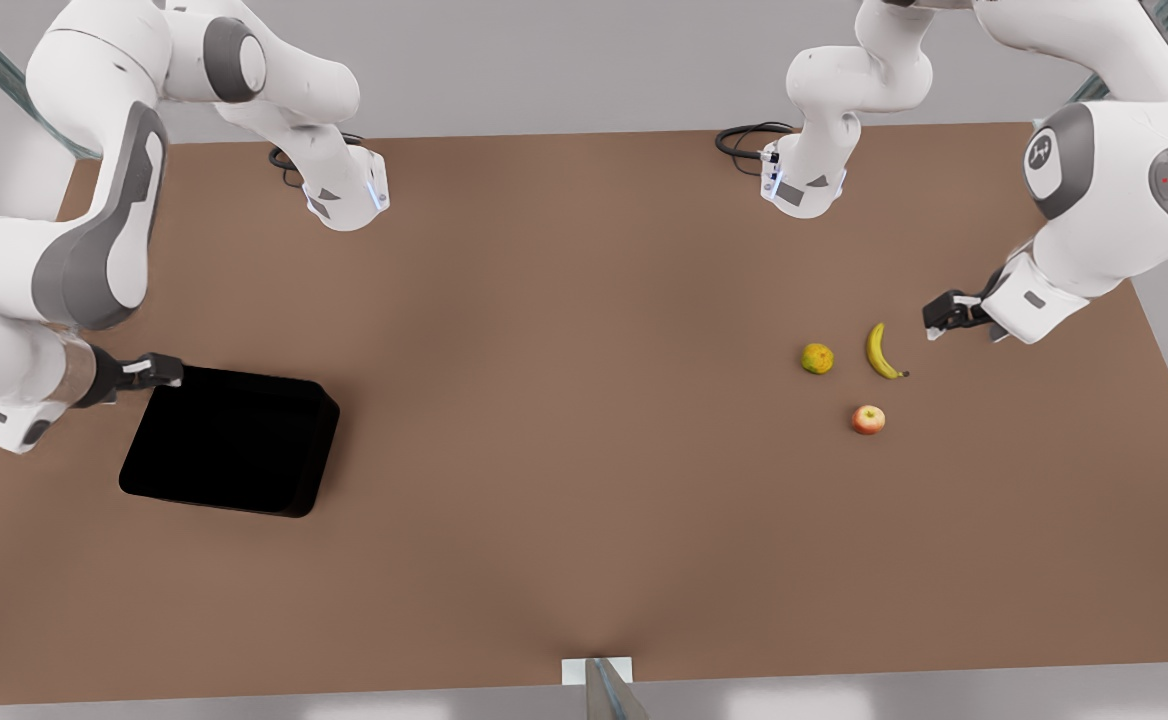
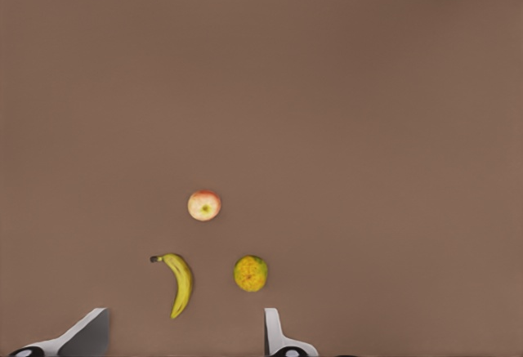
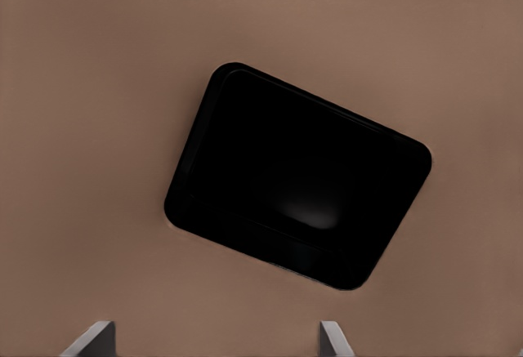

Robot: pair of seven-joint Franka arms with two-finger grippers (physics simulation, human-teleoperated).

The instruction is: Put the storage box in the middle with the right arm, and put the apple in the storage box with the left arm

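Front view: high, looking down on whole table (image 1: 584,560). 2 wrist views face down: left shares apple (image 2: 204,205), right shares box (image 3: 298,184).

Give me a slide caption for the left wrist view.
Open left gripper above banana, citrus and apple on the brown table.

No words, brand names or numbers can be read anywhere. The one sign is a small white emblem on a grey round joint cover (image 1: 1044,158) of the robot arm nearest the banana (image 1: 881,352); its shape is too small to make out.
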